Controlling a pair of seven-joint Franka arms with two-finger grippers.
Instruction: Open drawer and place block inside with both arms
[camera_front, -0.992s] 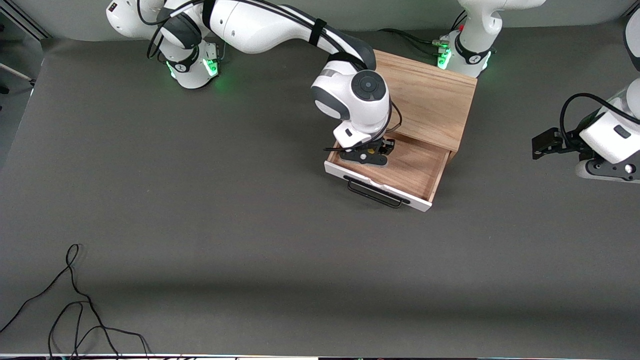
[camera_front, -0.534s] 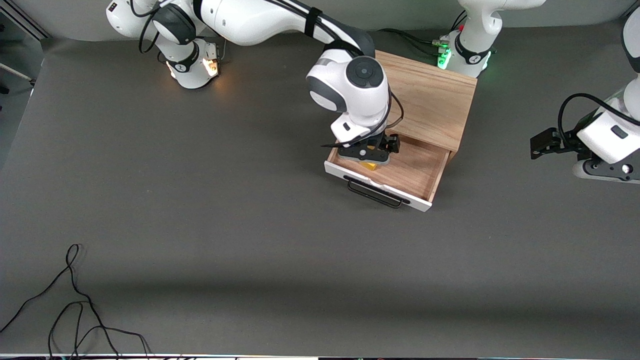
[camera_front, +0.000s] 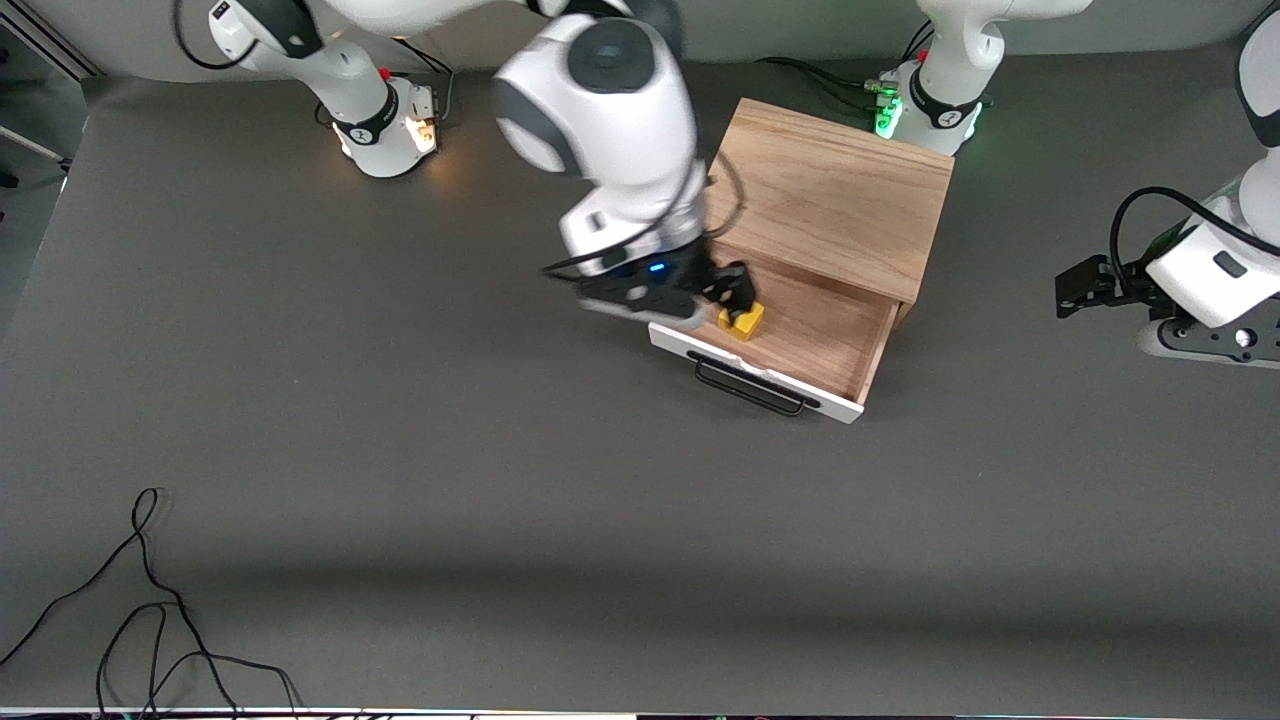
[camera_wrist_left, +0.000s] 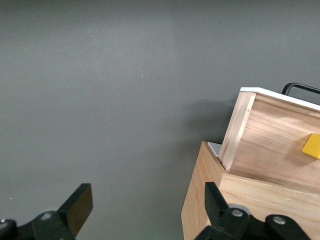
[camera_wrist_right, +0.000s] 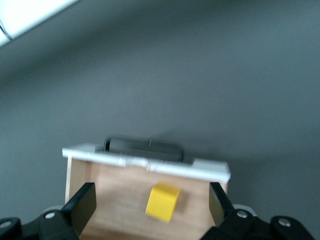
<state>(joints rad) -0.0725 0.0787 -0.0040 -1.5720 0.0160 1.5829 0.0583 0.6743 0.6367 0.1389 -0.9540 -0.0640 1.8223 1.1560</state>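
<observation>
The drawer (camera_front: 825, 340) is pulled out of the oak box (camera_front: 840, 190), white front and black handle (camera_front: 750, 388) nearer the camera. The yellow block (camera_front: 742, 321) lies on the drawer floor near the front panel, at the right arm's end. My right gripper (camera_front: 660, 305) hangs open and empty over that end of the drawer. In the right wrist view the block (camera_wrist_right: 162, 201) lies below my open right gripper (camera_wrist_right: 152, 197), touching neither finger. My left gripper (camera_front: 1175, 345) waits open above the table at the left arm's end. In the left wrist view it (camera_wrist_left: 147, 200) faces the box's side, drawer (camera_wrist_left: 270, 145) and block (camera_wrist_left: 312, 146).
Both arm bases stand farthest from the camera, the left one (camera_front: 925, 100) right next to the box. A loose black cable (camera_front: 150, 600) lies at the table's near corner at the right arm's end. Bare grey table surrounds the box.
My right gripper has let go of the block, risen out of the drawer and drifted toward the right arm's end. The block now lies in the drawer. The left arm has barely moved.
</observation>
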